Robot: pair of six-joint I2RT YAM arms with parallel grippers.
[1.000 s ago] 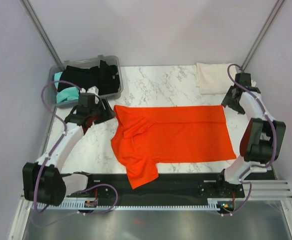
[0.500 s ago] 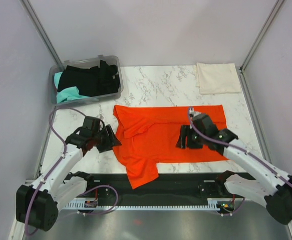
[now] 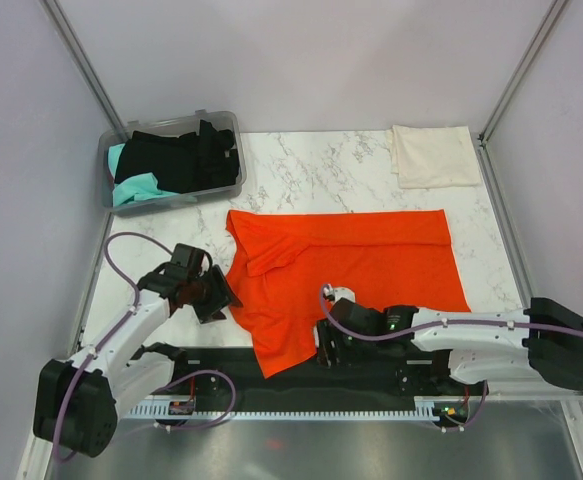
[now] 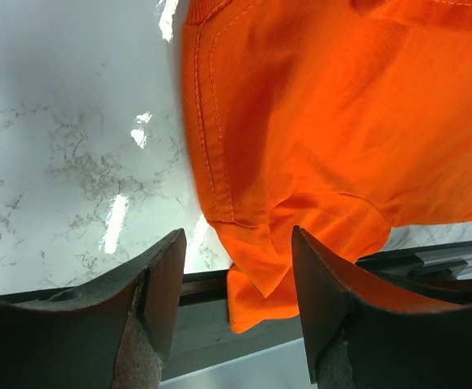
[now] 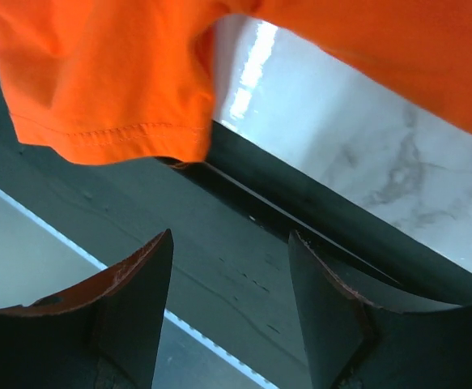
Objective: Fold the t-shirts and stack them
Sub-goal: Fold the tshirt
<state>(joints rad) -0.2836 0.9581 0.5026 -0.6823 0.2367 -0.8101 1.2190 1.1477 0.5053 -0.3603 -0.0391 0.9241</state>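
An orange-red t-shirt (image 3: 351,265) lies spread on the marble table, and one sleeve (image 3: 283,350) hangs over the near edge. My left gripper (image 3: 221,297) is open and empty at the shirt's left edge; in the left wrist view (image 4: 240,300) the shirt's hem (image 4: 325,121) lies just ahead of the jaws. My right gripper (image 3: 323,347) is open and empty, low at the near edge, right of the hanging sleeve (image 5: 106,81); in the right wrist view (image 5: 231,300) it is over the black rail. A folded cream-white t-shirt (image 3: 433,155) lies at the far right corner. Black (image 3: 186,150) and teal (image 3: 136,190) t-shirts are in the bin.
The clear grey plastic bin (image 3: 233,120) stands at the far left corner. A black rail (image 3: 391,360) runs along the table's near edge, with the arm bases on it. Frame posts rise at both far corners.
My right arm swung from the far right corner across the orange shirt down to the near edge by the sleeve. My left gripper moved from beside the bin toward the shirt's near left side.
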